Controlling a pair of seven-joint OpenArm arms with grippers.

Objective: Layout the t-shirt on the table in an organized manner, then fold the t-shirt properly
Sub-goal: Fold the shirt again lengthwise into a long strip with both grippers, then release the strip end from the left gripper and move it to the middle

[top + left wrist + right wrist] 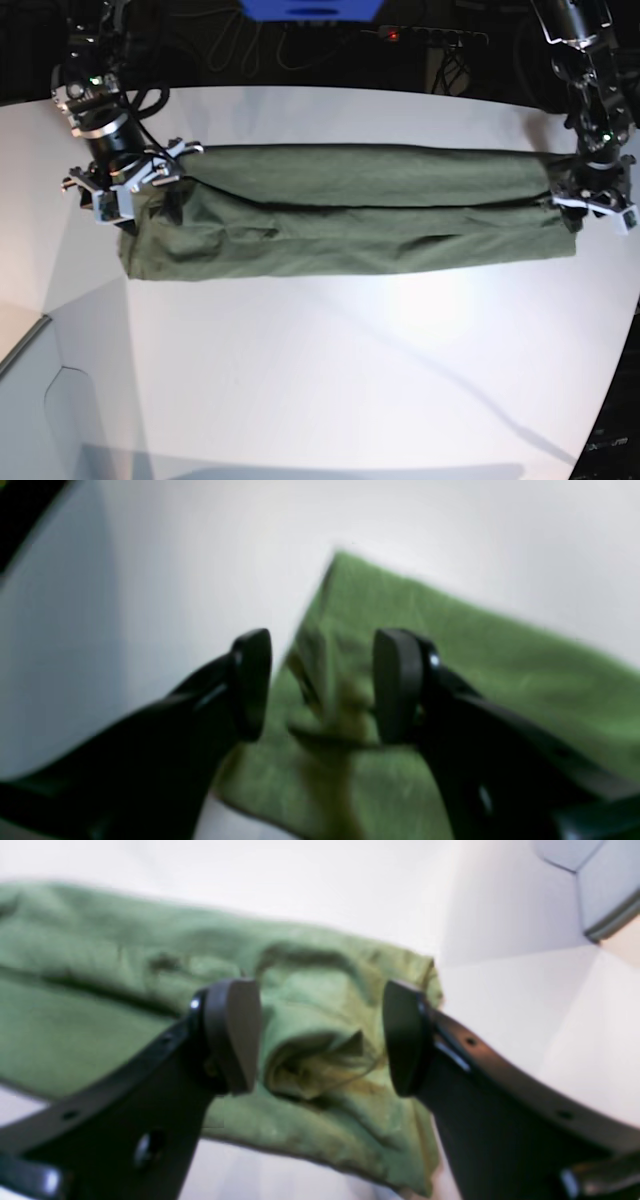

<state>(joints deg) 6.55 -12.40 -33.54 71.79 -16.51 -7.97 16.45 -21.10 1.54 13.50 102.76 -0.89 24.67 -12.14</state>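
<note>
The white table (330, 370) filled nearly the whole base view, with dark clutter and cables behind its far edge and a grey panel (25, 400) at one near corner. On it the t-shirt (350, 225) lay as a long, narrow band across the far half, folded lengthwise, with one layer lapped over another along a seam-like ridge.

At one end, the right gripper (320, 1040) stood with its jaws wide apart, straddling a bunched, rumpled corner of cloth without pinching it. At the opposite end, the left gripper (322, 685) was also parted over the fabric, a ridge of cloth rising between the pads but apparently not clamped. Neither arm seemed to hold anything.

The step in hand looked like the release after a lengthwise fold. To do it well, both arms would need to lift straight up and clear, so that no pad dragged the top layer askew. The rumpled corner under the right gripper looked likely to spoil the next fold unless it was smoothed first. The band appeared fairly even, so the coming crosswise fold would call for matched grips at the two end corners.
</note>
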